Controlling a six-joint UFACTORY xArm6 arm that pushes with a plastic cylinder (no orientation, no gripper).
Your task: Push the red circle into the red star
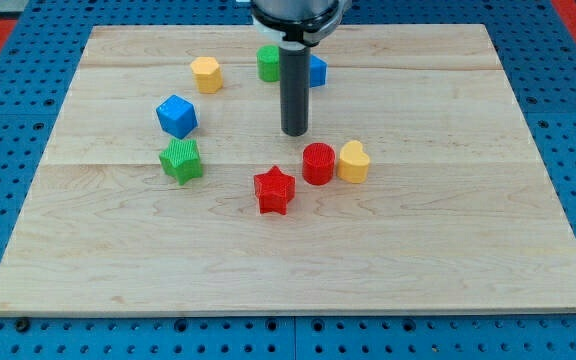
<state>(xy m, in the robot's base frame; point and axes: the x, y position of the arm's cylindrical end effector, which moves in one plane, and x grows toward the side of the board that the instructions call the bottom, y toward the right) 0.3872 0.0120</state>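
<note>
Dark and straight, the rod hung down from the view's top, and my tip [295, 132] rested on the pale wooden board [448, 250] with nothing touching it; the arm carried no jaws, so there was nothing to open or close and nothing held. Just below the tip and slightly toward the view's right stood the red circle [318, 164], a short ribbed cylinder with a flat top, apart from the tip by a small gap. Touching the circle's right side, or so close that the gap could not be made out, sat a yellow block [353, 162] whose shape looked like a heart. To the circle's lower left lay the red star [274, 190], ribbed in the same way, near the circle but with a sliver of board between them. Behind the rod, toward the view's top, a green block [267, 63] showed on its left and a blue block [316, 71] on its right, both partly hidden, so their shapes were unclear. Farther left, a yellow hexagon-like block [206, 74] sat near the top, a blue cube [176, 116] below it, and a green star-like block [181, 160] just under the cube. Blue pegboard [8, 110] surrounded the board on all sides.
</note>
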